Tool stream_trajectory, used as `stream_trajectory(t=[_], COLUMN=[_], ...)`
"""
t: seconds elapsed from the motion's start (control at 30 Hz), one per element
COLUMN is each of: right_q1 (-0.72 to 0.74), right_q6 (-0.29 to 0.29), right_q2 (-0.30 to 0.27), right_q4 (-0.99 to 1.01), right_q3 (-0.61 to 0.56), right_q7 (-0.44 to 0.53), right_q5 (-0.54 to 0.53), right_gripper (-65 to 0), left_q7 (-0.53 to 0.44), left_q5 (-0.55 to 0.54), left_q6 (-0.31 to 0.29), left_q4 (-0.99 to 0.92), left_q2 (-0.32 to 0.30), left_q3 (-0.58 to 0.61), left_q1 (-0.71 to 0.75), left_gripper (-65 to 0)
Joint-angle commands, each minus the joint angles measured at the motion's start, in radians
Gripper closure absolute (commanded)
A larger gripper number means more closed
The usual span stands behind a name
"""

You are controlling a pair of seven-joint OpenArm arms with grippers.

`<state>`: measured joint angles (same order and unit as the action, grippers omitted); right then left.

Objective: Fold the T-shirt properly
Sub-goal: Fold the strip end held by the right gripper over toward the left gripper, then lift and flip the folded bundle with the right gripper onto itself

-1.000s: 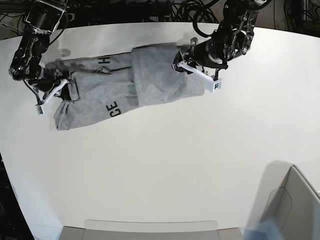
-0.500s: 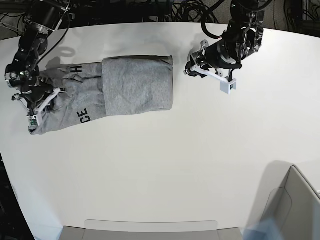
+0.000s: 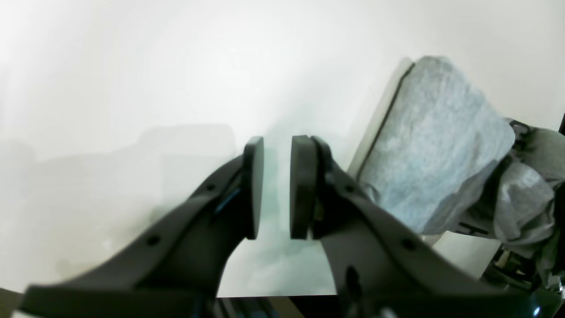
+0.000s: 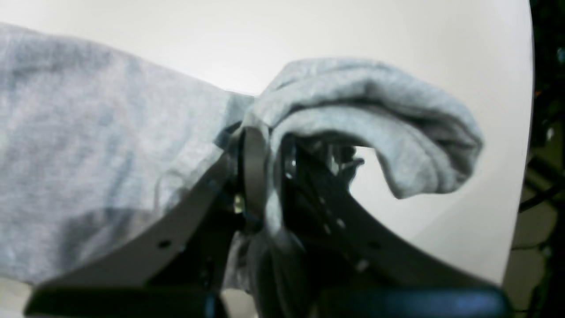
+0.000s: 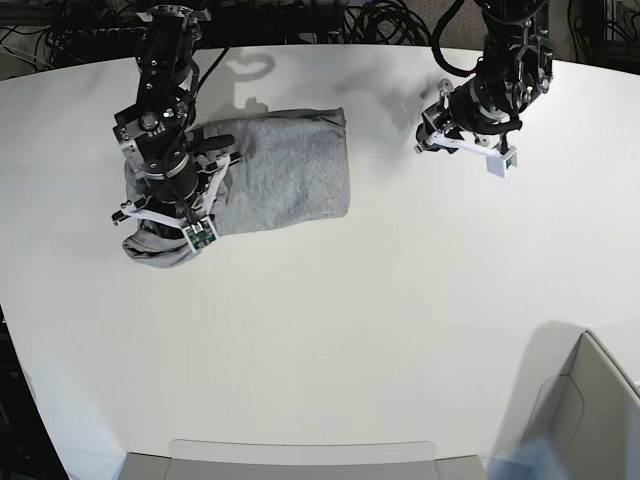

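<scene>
The heather-grey T-shirt (image 5: pixel 285 175) lies folded at the back left of the white table (image 5: pixel 330 320), plain side up, its lettering hidden. My right gripper (image 5: pixel 185 218) is shut on the shirt's left end, which is lifted and curled over the fingers; in the right wrist view the fabric (image 4: pixel 366 110) drapes over the closed gripper (image 4: pixel 269 172). My left gripper (image 5: pixel 468 148) hovers over bare table to the right of the shirt. In the left wrist view the gripper (image 3: pixel 276 190) is slightly open and empty, with the folded shirt (image 3: pixel 437 145) off to the right.
A grey bin (image 5: pixel 590 410) stands at the front right corner. A flat grey tray (image 5: pixel 300 455) lies along the front edge. Dark cables (image 5: pixel 350 20) hang beyond the table's back edge.
My right gripper has carried the shirt's left end rightward onto the folded part, hiding the lettering. My left gripper has drifted further right, away from the shirt.
</scene>
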<state>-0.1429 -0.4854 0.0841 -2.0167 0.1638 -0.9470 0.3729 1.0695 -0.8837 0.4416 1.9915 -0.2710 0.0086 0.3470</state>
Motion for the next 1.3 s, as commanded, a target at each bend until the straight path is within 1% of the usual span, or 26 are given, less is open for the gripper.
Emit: stream_trajectory(t=[0.0, 0.23, 0.3, 0.37, 0.4, 0.53, 0.63, 0.7, 0.83, 0.87, 0.93, 1.0, 1.07, 1.13, 1.17, 1.27], right_q1=[0.006, -0.022, -0.031, -0.033, -0.037, -0.036, -0.017, -0.013, -0.014, -0.017, -0.022, -0.031, -0.037, -0.053, -0.056, -0.06], right_q6=[0.003, 0.004, 0.006, 0.014, 0.032, 0.142, 0.185, 0.196, 0.195, 0.195, 0.195, 0.195, 0.195, 0.195, 0.195, 0.19], right_q2=[0.012, 0.065, 0.07, 0.072, 0.072, 0.07, 0.069, 0.069, 0.069, 0.069, 0.069, 0.069, 0.067, 0.067, 0.067, 0.067], right_q4=[-0.02, -0.032, -0.032, -0.029, -0.026, 0.03, 0.112, 0.153, 0.179, 0.179, 0.176, 0.173, 0.155, 0.136, 0.124, 0.076], right_q3=[-0.033, -0.232, -0.298, -0.349, -0.369, -0.458, -0.513, -0.544, -0.588, -0.596, -0.611, -0.625, -0.637, -0.669, -0.689, -0.761], right_q7=[0.021, 0.021, 0.021, 0.019, 0.019, 0.018, -0.042, -0.057, -0.06, -0.06, -0.062, -0.062, -0.062, -0.069, -0.08, -0.126], right_q5=[0.011, 0.159, 0.209, 0.232, 0.235, 0.24, 0.24, 0.24, 0.24, 0.24, 0.242, 0.245, 0.278, 0.335, 0.361, 0.413], right_gripper=[0.0, 0.0, 0.0, 0.0, 0.0, 0.0, 0.0, 0.0, 0.0, -1.6, -11.3, -19.1, -26.3, -30.6, -31.6, -32.5], left_q7=[0.001, 0.001, 0.001, 0.001, 0.001, 0.001, 0.001, 0.001, 0.001, 0.001, 0.001, 0.001, 0.001, 0.001, 0.001, 0.001], left_q5=[-0.013, -0.009, -0.009, -0.009, -0.009, -0.01, -0.01, -0.01, -0.01, -0.01, -0.01, -0.009, -0.009, -0.009, -0.009, -0.007], left_q6=[0.0, 0.0, 0.0, 0.0, 0.0, 0.0, 0.0, 0.0, 0.0, 0.0, 0.0, 0.0, 0.0, 0.0, 0.0, 0.0], left_q4=[0.015, 0.013, 0.004, -0.007, -0.01, -0.014, -0.014, -0.014, -0.014, -0.014, -0.014, -0.014, -0.014, -0.016, -0.016, -0.016], left_q2=[-0.007, -0.007, -0.007, -0.007, -0.007, -0.007, -0.007, -0.007, -0.007, -0.007, -0.007, -0.007, -0.007, -0.007, -0.007, -0.007], left_q3=[-0.008, -0.009, -0.009, -0.009, -0.012, -0.022, -0.022, -0.022, -0.022, -0.022, -0.022, -0.022, -0.022, -0.022, -0.022, -0.022], left_q1=[-0.002, -0.002, -0.002, -0.002, -0.002, -0.006, -0.009, -0.009, -0.01, -0.01, -0.01, -0.012, -0.012, -0.012, -0.012, -0.012], left_gripper=[-10.5, -10.5, -10.5, -10.5, -10.5, -10.5, -10.5, -10.5, -10.5, -10.5, -10.5, -10.5, -10.5, -10.5, -10.6, -10.6])
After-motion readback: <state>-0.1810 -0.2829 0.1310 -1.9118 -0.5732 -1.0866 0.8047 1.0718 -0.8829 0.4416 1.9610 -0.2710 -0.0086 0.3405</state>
